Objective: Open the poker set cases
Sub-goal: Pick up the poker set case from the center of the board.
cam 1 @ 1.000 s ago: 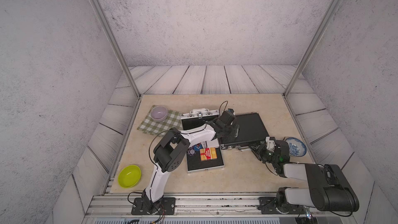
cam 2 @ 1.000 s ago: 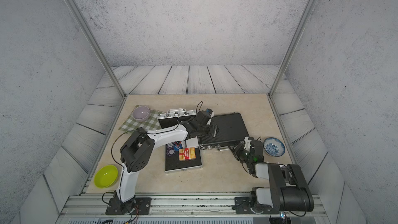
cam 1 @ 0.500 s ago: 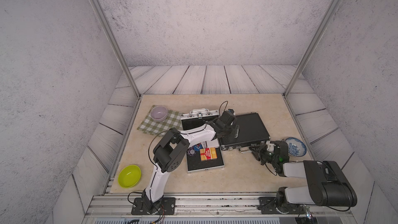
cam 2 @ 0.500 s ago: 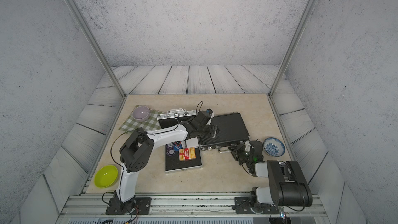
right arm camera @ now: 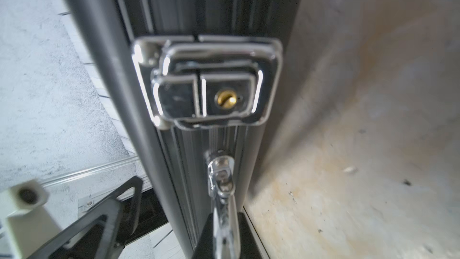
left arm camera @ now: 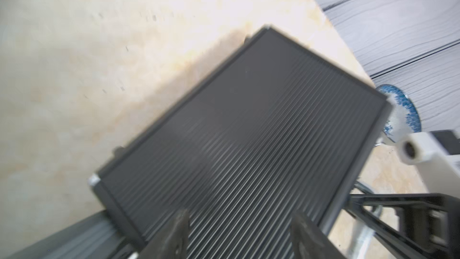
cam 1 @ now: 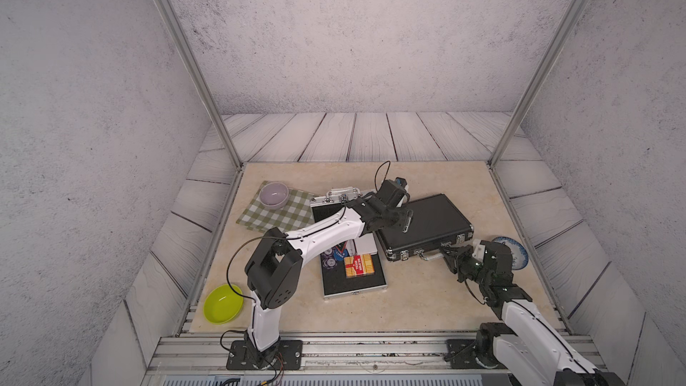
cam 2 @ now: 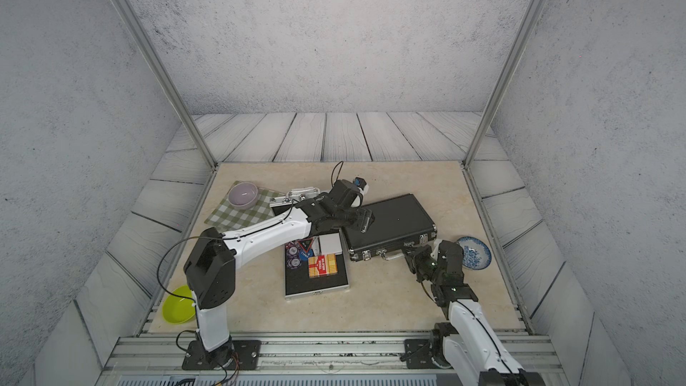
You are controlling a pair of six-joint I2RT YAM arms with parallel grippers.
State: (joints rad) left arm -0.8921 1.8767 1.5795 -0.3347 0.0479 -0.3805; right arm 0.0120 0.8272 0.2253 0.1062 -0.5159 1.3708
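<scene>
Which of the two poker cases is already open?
The smaller silver case: its lid is raised, showing chips and a card box. The larger black case lies shut, the right pincer closed on its handle.

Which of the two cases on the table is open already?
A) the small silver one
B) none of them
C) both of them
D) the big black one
A: the small silver case lies open with its chips and card box on show, while the big black case has its lid down flat.
</scene>
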